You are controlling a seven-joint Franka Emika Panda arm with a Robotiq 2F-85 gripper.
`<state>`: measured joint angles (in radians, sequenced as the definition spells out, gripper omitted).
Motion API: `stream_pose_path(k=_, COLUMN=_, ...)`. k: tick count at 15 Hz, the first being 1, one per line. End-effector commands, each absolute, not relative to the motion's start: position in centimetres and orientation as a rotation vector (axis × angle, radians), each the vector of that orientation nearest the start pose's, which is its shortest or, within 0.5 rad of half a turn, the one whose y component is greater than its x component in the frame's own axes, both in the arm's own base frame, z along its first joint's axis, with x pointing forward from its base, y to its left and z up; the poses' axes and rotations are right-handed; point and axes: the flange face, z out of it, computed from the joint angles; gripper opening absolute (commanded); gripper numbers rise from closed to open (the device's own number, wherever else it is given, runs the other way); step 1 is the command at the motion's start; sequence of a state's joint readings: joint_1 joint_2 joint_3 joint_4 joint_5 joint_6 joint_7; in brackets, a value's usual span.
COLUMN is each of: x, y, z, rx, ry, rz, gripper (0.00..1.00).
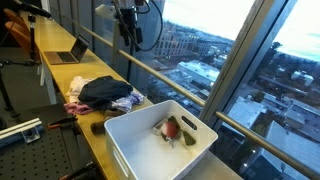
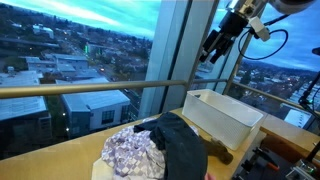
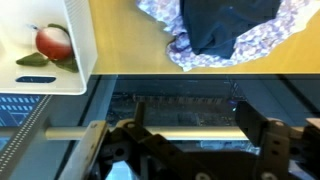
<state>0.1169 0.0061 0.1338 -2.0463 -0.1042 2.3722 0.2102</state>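
The gripper (image 1: 130, 42) hangs high over the window-side edge of the long yellow wooden tabletop (image 1: 55, 78), close to the glass. It holds nothing: in the wrist view the jaws stand wide apart, with only the window ledge showing between them.

Nearest below it is a crumpled black fabric garment (image 3: 225, 25). It is heaped on a white-and-purple floral patterned cloth (image 2: 128, 152) (the two overlap, the dark one on top). Just beside that heap stands a white rectangular plastic bin (image 1: 140, 155), open at the top. On its floor are a round red fruit (image 3: 53, 42) and a green leaf-like piece (image 3: 35, 60), which touch or nearly touch. An open grey laptop (image 1: 68, 55) sits well apart, further along the tabletop.

As I read it, the arm is in a free, lifted position, clear of everything. Any approach to the heap from this height would go best with the jaws kept wide and lined up over the highest fold of the garment, not its fringe. A straight descent would let the fingers close on dark fabric alone and not drag the patterned cloth along. The bin's near rim is close enough to the heap that a sideways drift could knock it.
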Motion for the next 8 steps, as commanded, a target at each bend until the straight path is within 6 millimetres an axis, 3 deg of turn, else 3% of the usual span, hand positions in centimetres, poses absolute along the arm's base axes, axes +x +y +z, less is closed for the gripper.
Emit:
stream_pose_path(k=1, x=58.1, y=4.5, z=45.9, rx=-3.127, ry=-0.055, rz=-0.472, gripper=1.0)
stream_pose_path(k=4, x=59.7, y=-4.4, z=44.0, rx=-3.152, ry=0.027, rz=-0.43, gripper=1.0)
stream_pose_path(k=6, x=60.7, y=-8.5, z=42.2, rx=-3.163, ry=0.061, rz=-0.403, gripper=1.0)
stream_pose_path(k=8, x=62.2, y=-11.3, z=40.2, rx=-3.166, ry=0.074, rz=-0.37, gripper=1.0)
